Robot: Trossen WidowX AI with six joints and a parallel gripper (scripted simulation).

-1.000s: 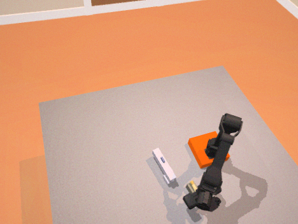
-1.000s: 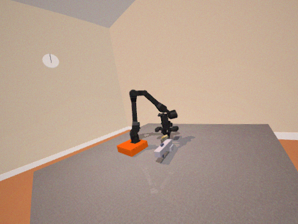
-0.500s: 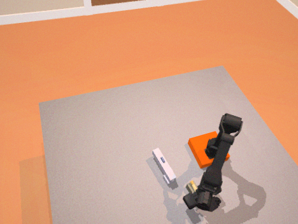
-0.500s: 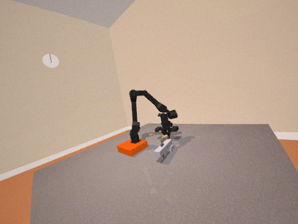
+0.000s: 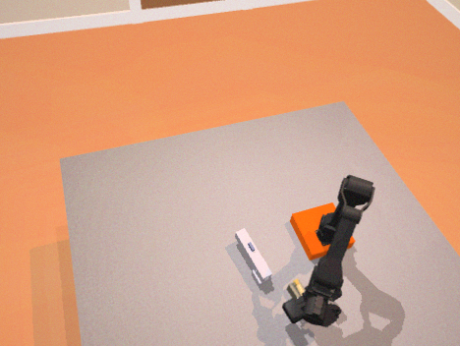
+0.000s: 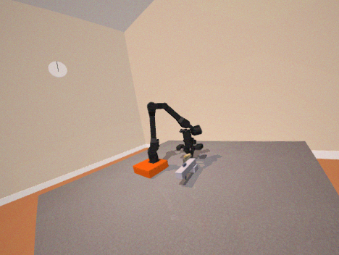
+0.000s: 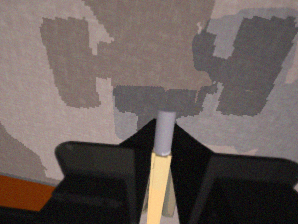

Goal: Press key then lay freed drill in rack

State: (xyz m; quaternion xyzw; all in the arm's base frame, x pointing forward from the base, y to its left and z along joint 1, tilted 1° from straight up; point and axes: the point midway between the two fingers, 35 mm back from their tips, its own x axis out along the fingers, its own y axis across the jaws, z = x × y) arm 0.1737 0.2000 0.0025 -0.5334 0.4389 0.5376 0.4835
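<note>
My gripper [image 5: 303, 297] [image 6: 189, 153] [image 7: 161, 123] points down and is shut on the drill. The drill [image 5: 295, 287] [image 6: 187, 156] [image 7: 159, 187] has a yellow body and a grey round end; in the wrist view the grey end lies between the dark fingertips and an olive part shows beneath the yellow body. A long pale block [image 5: 258, 260] [image 6: 182, 173] lies beside the gripper, apart from it in the top view. It has a dark blue patch [image 5: 251, 247] [image 6: 185, 164] on top and a small pale bracket at one end. I cannot tell which part is the key or the rack.
The arm stands on an orange base [image 5: 307, 241] [image 6: 150, 170], to the right of the pale block in the top view. The grey table top [image 5: 162, 197] [image 6: 235, 206] carries arm shadows. Its far edge borders an orange floor [image 5: 172, 84].
</note>
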